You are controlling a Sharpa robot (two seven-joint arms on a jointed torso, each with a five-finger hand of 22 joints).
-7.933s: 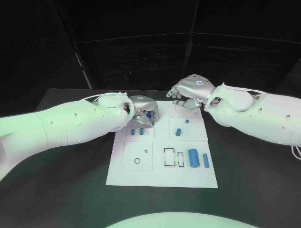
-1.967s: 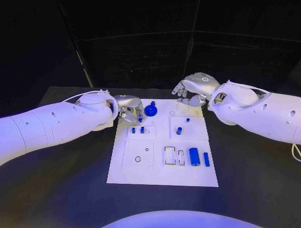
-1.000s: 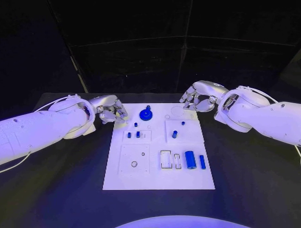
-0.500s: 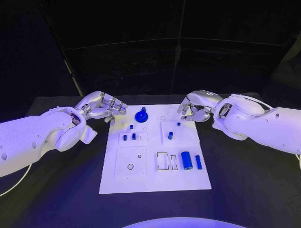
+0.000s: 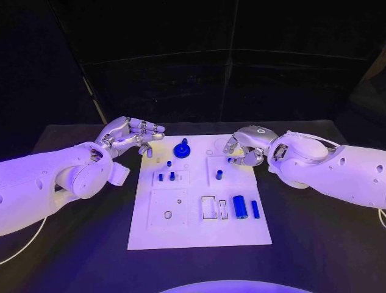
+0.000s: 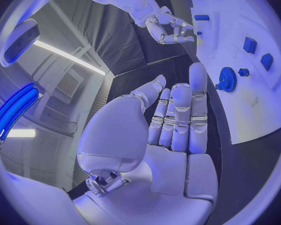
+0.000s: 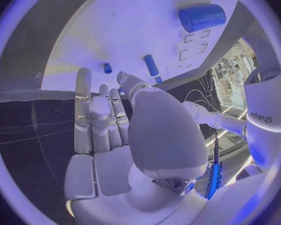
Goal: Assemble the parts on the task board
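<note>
Parts, blue, on white board [image 5: 198,235] at mid-table; assembly partly done, by my judgement. My left hand [image 5: 129,134]: fingers straight and apart, holding nothing, raised beside the board's far left corner, clear of it. My right hand [image 5: 244,146]: over the board's far right corner, fingers loosely curled with gaps between, nothing visibly held; whether it touches the board I cannot tell. Outward from the left hand: gear [image 5: 181,148], round, toothed rim, small hub on top, standing on the board near its far edge. Next, two short pegs [image 5: 166,176] side by side, with a small stud [image 5: 169,163] just beyond them. Toward the right hand: one slim pin [image 5: 218,174] near the board's middle. Near right quarter: large cylinder [image 5: 240,206] lying flat, a thin bar [image 5: 254,209] just beside it, and outlined rectangular sockets [image 5: 208,207] unfilled next to them. Step in hand: between picks, both hands free. Next move, as I judge it: take the small peg at my right fingers, which calls for a careful pinch on a small smooth part and square alignment over its slot.
</note>
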